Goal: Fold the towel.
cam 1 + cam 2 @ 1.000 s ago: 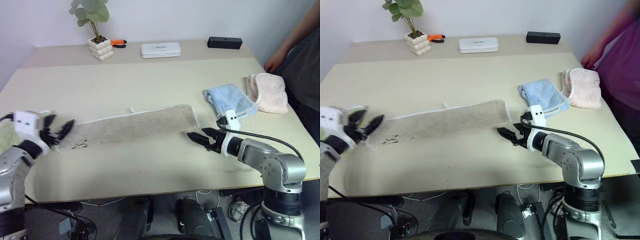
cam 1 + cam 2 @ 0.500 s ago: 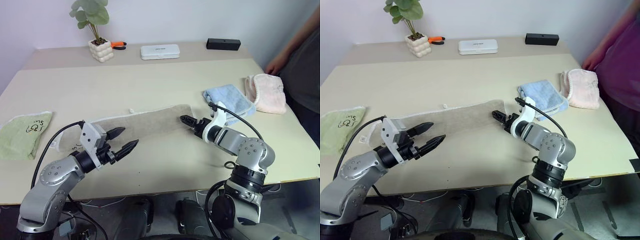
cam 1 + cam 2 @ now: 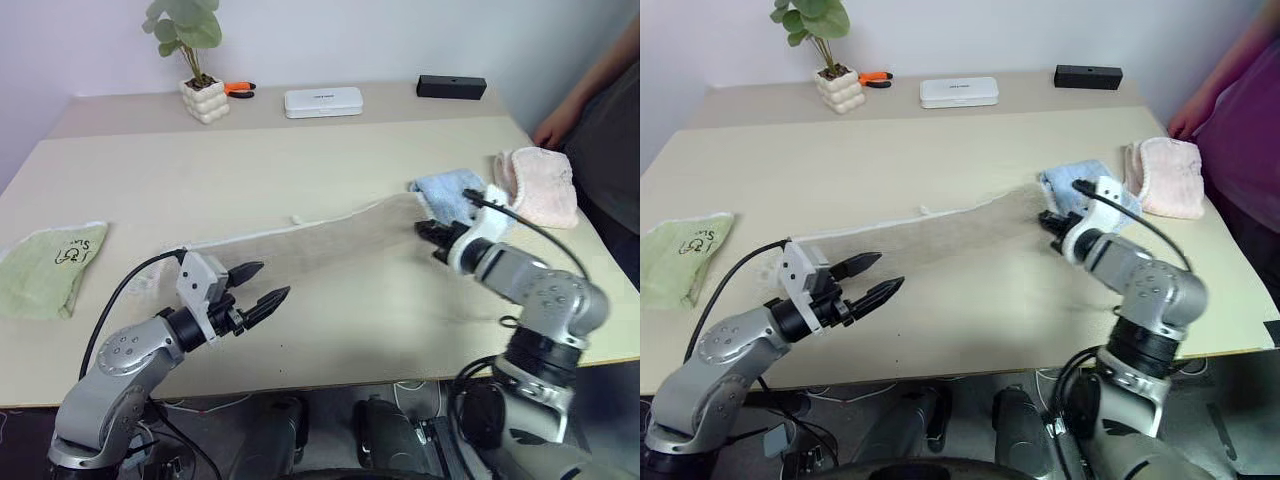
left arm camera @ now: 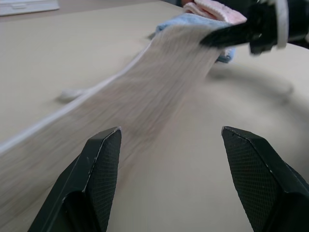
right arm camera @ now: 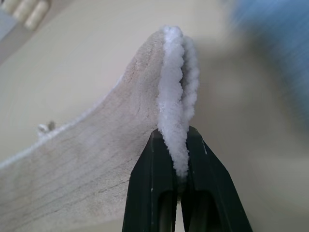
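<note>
The towel (image 3: 300, 250) lies as a long beige strip across the table (image 3: 300, 160), its right end raised off the surface. The right pincer (image 3: 432, 240) is clamped tight on that end's whitish edging, the cloth bunched between its two fingers, just in front of the light blue towel (image 3: 445, 190). The left pincer (image 3: 268, 285) hangs wide apart and empty over the strip's near edge, close to the left end.

Judgement: the step in hand is carrying the gripped end over toward the left end to halve the strip. It is best done by lifting enough for the cloth to clear itself, travelling along the strip's own line so the edges stack, and keeping the left pincer ready to pin the far end against dragging.
</note>
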Robot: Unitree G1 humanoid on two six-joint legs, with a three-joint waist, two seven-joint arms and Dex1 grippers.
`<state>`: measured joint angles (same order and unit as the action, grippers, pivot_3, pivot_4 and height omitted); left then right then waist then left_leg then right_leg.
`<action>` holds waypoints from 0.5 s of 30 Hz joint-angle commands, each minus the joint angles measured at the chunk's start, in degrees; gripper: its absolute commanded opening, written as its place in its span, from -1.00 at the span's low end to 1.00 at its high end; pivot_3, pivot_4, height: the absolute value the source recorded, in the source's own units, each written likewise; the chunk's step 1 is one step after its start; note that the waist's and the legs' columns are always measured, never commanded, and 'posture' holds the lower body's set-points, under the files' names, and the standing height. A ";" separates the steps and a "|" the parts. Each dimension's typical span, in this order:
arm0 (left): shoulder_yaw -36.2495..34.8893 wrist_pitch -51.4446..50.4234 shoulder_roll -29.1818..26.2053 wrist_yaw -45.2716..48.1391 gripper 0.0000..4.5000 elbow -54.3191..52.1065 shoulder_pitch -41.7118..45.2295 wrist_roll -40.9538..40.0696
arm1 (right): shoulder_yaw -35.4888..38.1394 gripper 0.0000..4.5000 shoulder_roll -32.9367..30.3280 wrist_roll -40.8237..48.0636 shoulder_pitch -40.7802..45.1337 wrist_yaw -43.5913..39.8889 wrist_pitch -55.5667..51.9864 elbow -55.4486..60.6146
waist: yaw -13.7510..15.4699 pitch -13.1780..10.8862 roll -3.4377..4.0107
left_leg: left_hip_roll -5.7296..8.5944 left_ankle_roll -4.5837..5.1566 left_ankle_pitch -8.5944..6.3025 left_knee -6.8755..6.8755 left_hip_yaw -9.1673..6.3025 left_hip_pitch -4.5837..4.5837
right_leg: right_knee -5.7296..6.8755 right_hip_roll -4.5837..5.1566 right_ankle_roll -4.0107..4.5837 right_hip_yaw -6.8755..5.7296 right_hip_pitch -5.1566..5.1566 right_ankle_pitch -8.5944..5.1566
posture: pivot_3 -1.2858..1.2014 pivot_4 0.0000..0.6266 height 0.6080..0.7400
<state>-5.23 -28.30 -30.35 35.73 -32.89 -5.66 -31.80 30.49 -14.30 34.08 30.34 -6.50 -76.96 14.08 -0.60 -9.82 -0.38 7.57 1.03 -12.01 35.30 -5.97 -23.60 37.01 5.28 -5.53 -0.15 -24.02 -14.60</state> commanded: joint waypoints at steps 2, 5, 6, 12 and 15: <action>0.66 1.53 0.50 0.27 0.49 1.12 2.09 0.77 | -9.58 -0.96 -10.61 0.11 -1.27 -8.59 4.69 7.11 | -0.18 -0.08 0.14 | 0.00 0.00 0.00 -0.02 0.03 0.00 | -0.01 0.00 0.07 0.01 -0.02 -0.05 | 0.03 -0.52 0.94; 1.02 1.98 0.72 0.46 0.49 1.86 2.73 1.28 | -17.03 -0.96 -15.67 -1.13 -1.31 -13.32 9.39 9.30 | -0.39 -0.07 0.12 | -0.09 0.01 0.00 -0.05 0.09 -0.01 | -0.03 -0.02 0.06 0.00 -0.01 -0.05 | 0.03 -0.52 0.94; 1.17 2.01 0.86 0.39 0.49 2.04 3.00 1.42 | -19.71 -0.96 -17.02 -1.76 -1.07 -14.93 11.16 9.87 | -0.31 -0.07 0.13 | -0.11 0.00 0.00 -0.05 0.09 -0.01 | -0.04 -0.03 0.05 0.00 -0.01 -0.04 | 0.03 -0.52 0.94; 1.46 2.36 1.64 -0.40 0.49 1.62 2.61 1.90 | -38.04 -0.96 -13.50 -5.56 1.38 -19.10 18.31 10.21 | -0.05 -0.06 0.05 | -0.13 0.00 0.00 -0.06 0.09 -0.02 | -0.06 -0.03 0.06 0.00 -0.02 -0.05 | 0.03 -0.52 0.94; 1.83 2.35 2.06 -1.00 0.49 1.08 2.00 2.32 | -43.02 -0.96 -11.23 -9.61 1.66 -18.66 22.11 6.66 | 0.17 -0.07 0.03 | -0.09 0.01 0.00 -0.05 0.09 -0.04 | -0.13 -0.02 0.05 0.00 -0.02 -0.04 | 0.03 -0.52 0.94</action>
<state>-3.30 -27.00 -28.48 35.07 -29.82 -3.74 -29.77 -12.09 -25.64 26.63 31.05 -25.45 -57.38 21.39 -0.43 -9.89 -0.35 7.49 1.05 -12.02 35.26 -5.88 -23.64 36.85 5.26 -5.52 -0.15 -24.05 -14.61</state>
